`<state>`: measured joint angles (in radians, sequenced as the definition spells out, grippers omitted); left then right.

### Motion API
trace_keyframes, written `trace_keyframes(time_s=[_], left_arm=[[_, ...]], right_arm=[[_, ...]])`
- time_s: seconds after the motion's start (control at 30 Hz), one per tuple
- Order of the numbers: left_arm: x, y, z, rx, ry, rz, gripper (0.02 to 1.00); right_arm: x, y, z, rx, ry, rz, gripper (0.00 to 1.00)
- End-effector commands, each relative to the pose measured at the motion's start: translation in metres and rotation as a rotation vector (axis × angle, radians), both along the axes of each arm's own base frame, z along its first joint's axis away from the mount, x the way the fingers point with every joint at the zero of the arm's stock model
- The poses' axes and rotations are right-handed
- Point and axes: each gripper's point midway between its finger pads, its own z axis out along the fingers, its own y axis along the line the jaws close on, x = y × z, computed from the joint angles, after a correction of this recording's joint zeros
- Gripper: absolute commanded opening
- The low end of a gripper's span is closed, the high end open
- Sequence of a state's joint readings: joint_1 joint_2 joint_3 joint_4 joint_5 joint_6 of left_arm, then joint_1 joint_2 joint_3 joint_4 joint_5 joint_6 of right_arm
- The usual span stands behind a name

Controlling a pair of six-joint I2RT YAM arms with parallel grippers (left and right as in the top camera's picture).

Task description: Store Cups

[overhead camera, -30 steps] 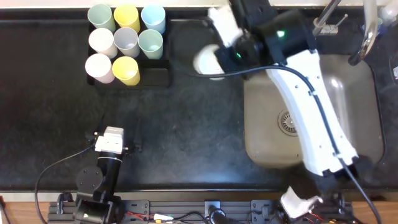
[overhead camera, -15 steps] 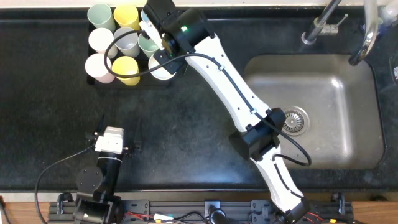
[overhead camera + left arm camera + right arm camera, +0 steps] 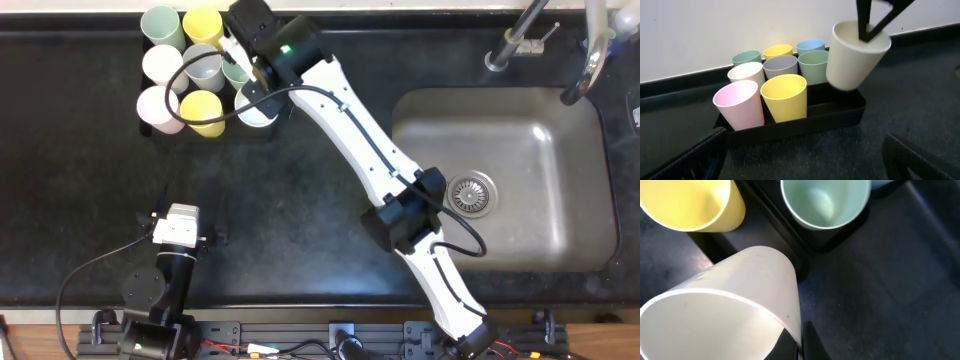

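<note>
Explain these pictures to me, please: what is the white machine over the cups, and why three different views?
It is a robot: two jointed arms, each ending in two fingers. One picture looks down from above the black counter; the other two come from cameras on the arms' wrists. The right arm reaches across, past the sink, to a black tray holding eight coloured cups. Its fingers pinch the rim of a white cup, tilted at the tray's one free corner. The left arm rests at the counter's near edge with its fingers open, its camera facing the tray.
</note>
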<state>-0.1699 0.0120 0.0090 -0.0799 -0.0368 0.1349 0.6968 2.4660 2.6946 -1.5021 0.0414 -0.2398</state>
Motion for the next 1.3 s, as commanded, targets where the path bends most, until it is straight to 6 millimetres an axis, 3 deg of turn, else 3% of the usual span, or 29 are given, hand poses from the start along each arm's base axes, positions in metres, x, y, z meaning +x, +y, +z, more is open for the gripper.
trace_keyframes(time_s=[0.03, 0.5, 1.1, 1.13, 1.17, 1.23, 1.27, 1.3], left_arm=[[0.0, 0.0, 0.001, 0.013, -0.008, -0.005, 0.998], [0.0, -0.001, 0.001, 0.013, -0.008, -0.006, 0.998], [0.0, 0.0, 0.001, 0.013, -0.008, -0.005, 0.998], [0.0, -0.001, 0.001, 0.013, -0.008, -0.006, 0.998], [0.0, -0.001, 0.001, 0.013, -0.008, -0.006, 0.998], [0.0, 0.0, 0.001, 0.013, -0.008, -0.005, 0.998], [0.0, 0.0, 0.001, 0.013, -0.008, -0.005, 0.998], [0.0, -0.001, 0.001, 0.013, -0.008, -0.006, 0.998]], right_arm=[[0.0, 0.013, -0.004, 0.011, -0.016, 0.015, 0.045], [0.004, 0.015, -0.04, -0.05, 0.012, 0.023, 0.045], [0.003, 0.016, -0.061, -0.077, 0.04, 0.029, 0.042], [0.004, 0.016, -0.06, -0.075, 0.038, 0.028, 0.119], [0.004, 0.017, -0.06, -0.073, 0.035, 0.028, 0.257], [0.005, 0.018, -0.06, -0.069, 0.031, 0.028, 0.726], [0.006, 0.018, -0.06, -0.068, 0.03, 0.028, 0.895], [0.006, 0.018, -0.06, -0.067, 0.028, 0.028, 0.996]])
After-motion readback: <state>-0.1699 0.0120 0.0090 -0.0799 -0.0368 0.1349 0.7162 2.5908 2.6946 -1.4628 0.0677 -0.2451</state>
